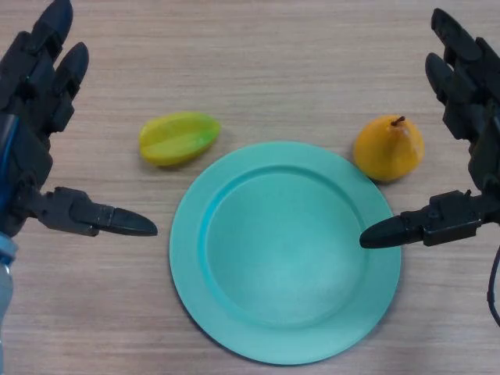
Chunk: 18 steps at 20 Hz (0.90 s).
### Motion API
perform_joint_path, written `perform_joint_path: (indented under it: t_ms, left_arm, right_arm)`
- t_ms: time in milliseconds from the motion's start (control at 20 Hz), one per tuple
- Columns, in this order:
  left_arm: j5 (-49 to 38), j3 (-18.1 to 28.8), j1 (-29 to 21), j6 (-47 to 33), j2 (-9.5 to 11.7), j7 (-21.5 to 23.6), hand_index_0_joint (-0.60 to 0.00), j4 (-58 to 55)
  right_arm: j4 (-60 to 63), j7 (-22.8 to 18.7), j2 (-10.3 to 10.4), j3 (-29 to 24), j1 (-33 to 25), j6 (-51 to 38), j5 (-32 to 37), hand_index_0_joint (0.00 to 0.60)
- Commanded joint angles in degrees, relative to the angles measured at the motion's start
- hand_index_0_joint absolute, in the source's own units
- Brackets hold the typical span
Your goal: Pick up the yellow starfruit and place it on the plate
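Observation:
A yellow starfruit (178,138) lies on the wooden table, just beyond the upper left rim of a teal plate (234,312). The plate holds nothing. My left hand (35,117) is open at the left edge, its thumb pointing right below the starfruit, a little apart from it. My right hand (469,117) is open at the right edge, its thumb tip over the plate's right rim.
An orange-yellow pear (388,148) with a short stem sits on the table by the plate's upper right rim, just left of my right hand.

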Motion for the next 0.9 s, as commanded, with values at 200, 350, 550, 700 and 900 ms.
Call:
perform_joint_path:
  t_ms: [200, 350, 550, 700, 900]
  left_arm:
    - [-1.1, 4.0, -2.8, -5.4, 3.0, 1.0, 0.000, -2.3]
    - [1.5, 1.6, -5.4, -8.1, 2.9, 0.7, 0.000, 3.9]
    - [8.2, -2.1, -11.5, -14.0, 2.9, 3.0, 0.000, 15.7]
    - [13.5, -4.0, -16.2, -18.8, 2.8, 5.6, 0.000, 24.3]
    - [17.8, -6.0, -21.3, -22.3, 2.2, 8.2, 0.000, 34.9]
  right_arm:
    - [-3.9, -0.4, -0.8, -1.6, -1.4, -7.7, 0.0, 0.000]
    - [-4.8, -0.4, -0.8, -1.9, -1.0, -7.2, 0.2, 0.000]
    - [-6.5, -0.9, -0.9, -2.4, -0.9, -5.0, 1.2, 0.000]
    - [-7.0, -0.9, -1.1, -2.5, -0.7, -4.7, 1.1, 0.000]
    - [-8.2, -0.3, -1.5, -3.3, 0.5, -4.2, 1.3, 0.000]
